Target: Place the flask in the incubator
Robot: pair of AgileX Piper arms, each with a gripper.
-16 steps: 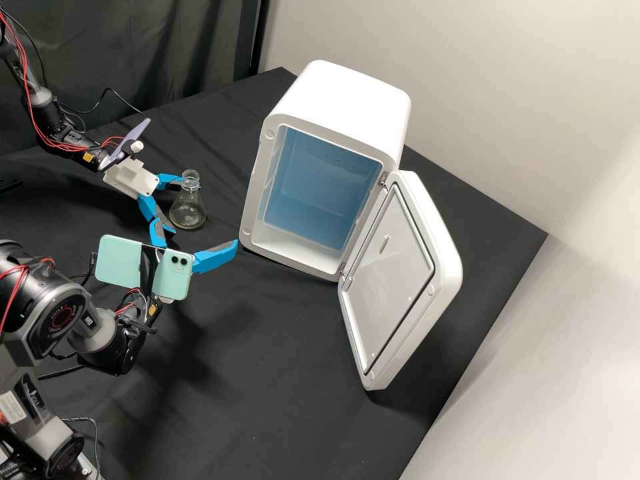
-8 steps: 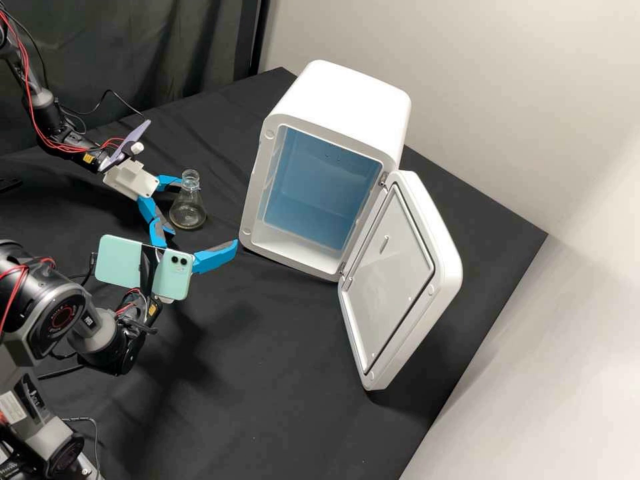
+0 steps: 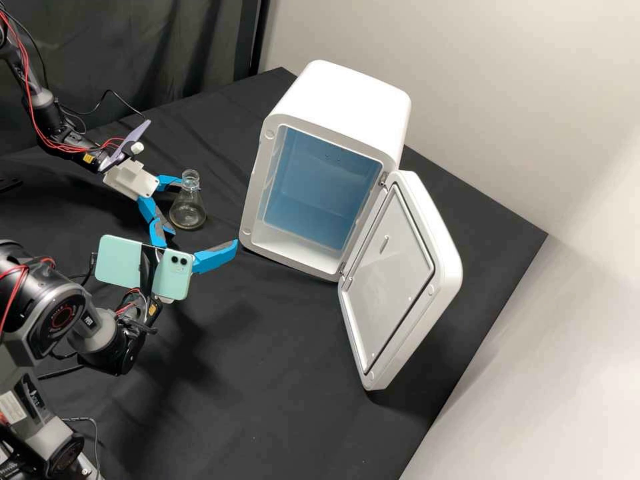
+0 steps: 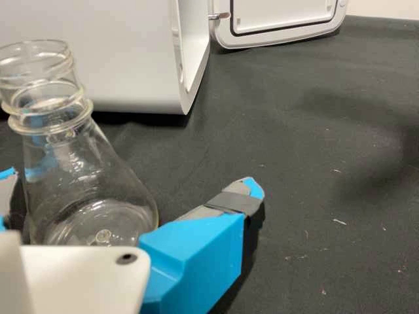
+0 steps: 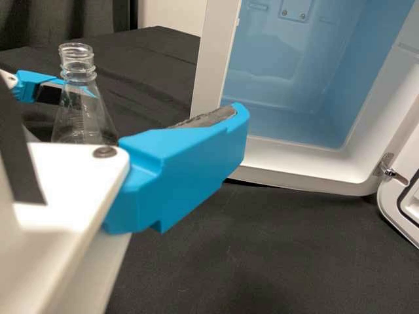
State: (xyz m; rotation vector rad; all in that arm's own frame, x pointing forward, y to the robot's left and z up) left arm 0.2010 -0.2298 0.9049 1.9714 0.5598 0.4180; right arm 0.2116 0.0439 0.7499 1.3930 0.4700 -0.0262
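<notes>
**HIDDEN / CROPPED PARTS**

High view: a mint phone (image 3: 143,267) covers the right claw (image 3: 195,241) body and finger roots. Both arms run off the picture edge on the side away from the incubator (image 3: 333,133). Any contents of the flask (image 3: 187,203) are too small to tell.

Left wrist view: the left claw (image 4: 127,183) body hides the flask's bottom edge. The finger farther from the incubator is cut to a blue sliver, contact with glass unclear. Incubator cropped to a side wall, its door (image 4: 281,16) to one corner.

Right wrist view: second own finger cut off by the edge, as are the incubator top and door.
</notes>
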